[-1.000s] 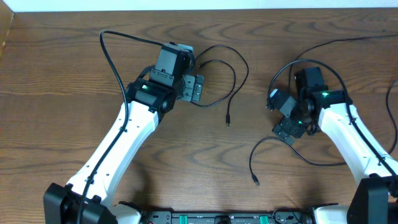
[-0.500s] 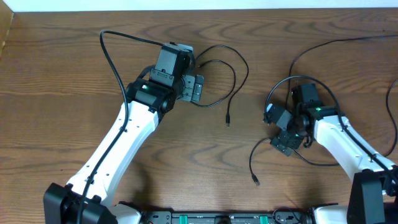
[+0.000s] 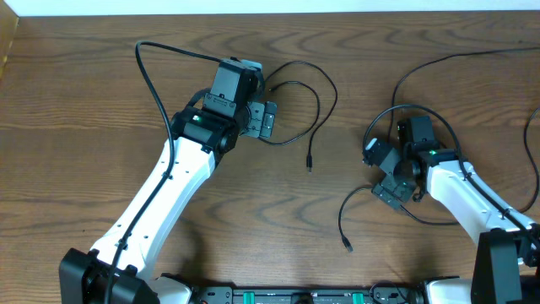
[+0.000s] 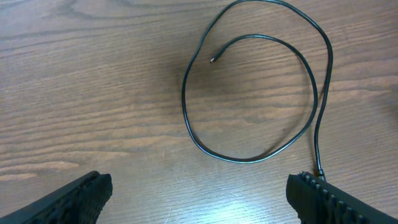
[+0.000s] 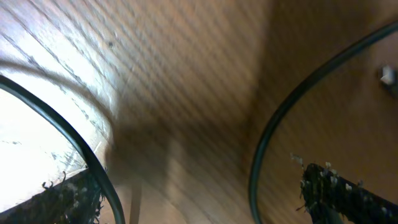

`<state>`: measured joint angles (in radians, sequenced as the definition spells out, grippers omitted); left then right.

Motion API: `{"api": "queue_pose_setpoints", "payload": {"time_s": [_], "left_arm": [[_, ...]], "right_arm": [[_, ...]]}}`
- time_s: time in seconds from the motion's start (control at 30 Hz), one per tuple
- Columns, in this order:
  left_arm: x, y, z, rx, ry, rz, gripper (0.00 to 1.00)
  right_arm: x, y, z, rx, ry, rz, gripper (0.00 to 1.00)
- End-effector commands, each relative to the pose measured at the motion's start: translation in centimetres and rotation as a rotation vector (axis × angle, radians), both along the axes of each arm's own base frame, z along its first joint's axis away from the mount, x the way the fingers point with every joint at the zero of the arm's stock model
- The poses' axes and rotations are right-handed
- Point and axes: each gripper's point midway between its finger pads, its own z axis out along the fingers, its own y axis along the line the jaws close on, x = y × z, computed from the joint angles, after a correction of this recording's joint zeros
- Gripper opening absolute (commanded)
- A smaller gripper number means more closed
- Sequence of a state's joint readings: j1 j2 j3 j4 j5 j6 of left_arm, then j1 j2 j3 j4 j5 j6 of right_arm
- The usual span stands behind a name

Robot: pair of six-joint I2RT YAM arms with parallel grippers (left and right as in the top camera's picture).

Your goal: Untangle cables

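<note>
One thin black cable [image 3: 318, 107] lies looped on the wooden table right of my left gripper [image 3: 262, 120]. In the left wrist view its loop [image 4: 314, 93] lies ahead of the open, empty jaws [image 4: 199, 199], and its plug end [image 4: 318, 174] is by the right finger. A second thin black cable [image 3: 341, 218] curves from a plug at the front up to my right gripper [image 3: 384, 175]. The right wrist view is blurred: the jaws [image 5: 199, 199] are open and low over the table, with a cable strand [image 5: 261, 140] between the fingers. No white or silver cable shows.
Thicker black robot wires [image 3: 150, 80] arch over the left arm and loop round the right wrist [image 3: 422, 67]. The table's far edge meets a white wall [image 3: 270, 7]. The arm bases sit at the front edge [image 3: 295, 295].
My right gripper has moved toward the front and down onto the second cable. The left arm and the looped cable have not moved.
</note>
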<state>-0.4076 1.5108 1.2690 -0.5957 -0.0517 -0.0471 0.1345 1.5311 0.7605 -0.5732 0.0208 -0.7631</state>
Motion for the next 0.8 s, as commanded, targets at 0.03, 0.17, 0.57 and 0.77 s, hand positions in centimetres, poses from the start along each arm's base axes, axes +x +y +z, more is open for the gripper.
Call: {"api": "queue_pose_setpoints", "payload": {"time_s": [0.03,0.17,0.57,0.77], "left_arm": [[0.2,0.2,0.7,0.008,-0.020,-0.002,0.95],[0.2,0.2,0.7,0.008,-0.020,-0.002,0.95],[0.2,0.2,0.7,0.008,-0.020,-0.002,0.95],[0.2,0.2,0.7,0.008,-0.020,-0.002,0.95]], "right_arm": [[-0.5,-0.6,-0.9,-0.017,0.001,-0.028,0.99],[-0.4,-0.6,-0.9,-0.016,-0.009,-0.028,0.99],[0.1,-1.3,-2.4,0.022,-0.060,-0.085,0.99],[-0.7,-2.5,-4.2,0.069,0.006,-0.153,0.99]]}}
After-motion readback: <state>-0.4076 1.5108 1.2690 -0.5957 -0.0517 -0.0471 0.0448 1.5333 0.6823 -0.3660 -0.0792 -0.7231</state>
